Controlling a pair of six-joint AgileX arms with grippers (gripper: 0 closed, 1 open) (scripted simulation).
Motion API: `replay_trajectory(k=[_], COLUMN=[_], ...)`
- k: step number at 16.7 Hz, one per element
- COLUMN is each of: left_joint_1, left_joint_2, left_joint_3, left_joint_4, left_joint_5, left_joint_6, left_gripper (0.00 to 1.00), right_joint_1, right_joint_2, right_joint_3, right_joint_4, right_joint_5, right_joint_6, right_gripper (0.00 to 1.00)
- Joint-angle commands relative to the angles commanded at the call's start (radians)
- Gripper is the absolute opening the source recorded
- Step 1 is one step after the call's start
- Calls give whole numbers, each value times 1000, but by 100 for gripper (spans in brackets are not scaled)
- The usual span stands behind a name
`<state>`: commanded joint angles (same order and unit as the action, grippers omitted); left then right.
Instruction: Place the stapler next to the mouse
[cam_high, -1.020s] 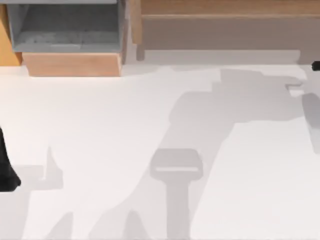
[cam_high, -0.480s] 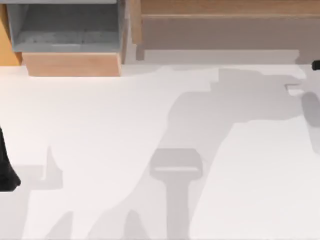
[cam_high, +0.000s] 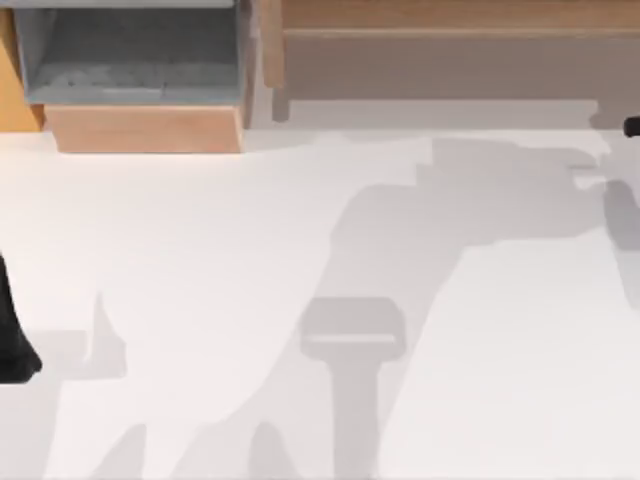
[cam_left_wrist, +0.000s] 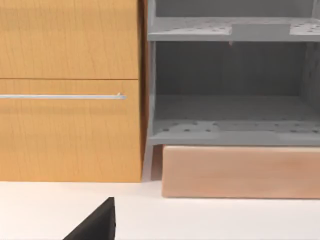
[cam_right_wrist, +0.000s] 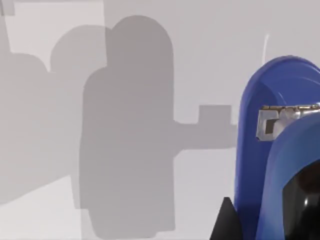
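The blue stapler (cam_right_wrist: 260, 150) looms close in the right wrist view, with a metal piece near its front and a black rounded part (cam_right_wrist: 302, 200) behind. One dark fingertip (cam_right_wrist: 226, 224) of my right gripper shows just beside the stapler, above the white table. Whether it grips the stapler I cannot tell. A small black part of my right arm (cam_high: 632, 127) sits at the top view's far right edge. My left arm (cam_high: 12, 335) is parked at the left edge, and one of its fingertips (cam_left_wrist: 97, 225) points toward the cabinet. The mouse is out of view.
A wooden cabinet with a drawer handle (cam_left_wrist: 65, 96) stands at the back left beside a grey shelf unit (cam_high: 135, 55), with a pale wooden block (cam_high: 145, 128) below it. A long wooden shelf (cam_high: 450, 50) runs along the back right. Arm shadows (cam_high: 400, 230) lie across the white table.
The right arm's shadow at the back right has crept slightly left and back, and the black part at the right edge rose a little. The left arm has not moved.
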<state>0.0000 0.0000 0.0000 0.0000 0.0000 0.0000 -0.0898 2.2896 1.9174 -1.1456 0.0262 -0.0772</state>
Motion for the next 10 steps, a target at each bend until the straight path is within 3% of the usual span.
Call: replay_trajectory(k=[10], left_joint_1=[0], left_joint_2=[0], left_joint_3=[0], left_joint_4=[0], left_joint_5=[0], left_joint_6=[0], left_gripper=[100], right_joint_1=[-8], right_joint_2=[25], right_joint_3=[-46], right_joint_4=[54], right_joint_5=[-7], right_joint_6=[8], right_gripper=[0])
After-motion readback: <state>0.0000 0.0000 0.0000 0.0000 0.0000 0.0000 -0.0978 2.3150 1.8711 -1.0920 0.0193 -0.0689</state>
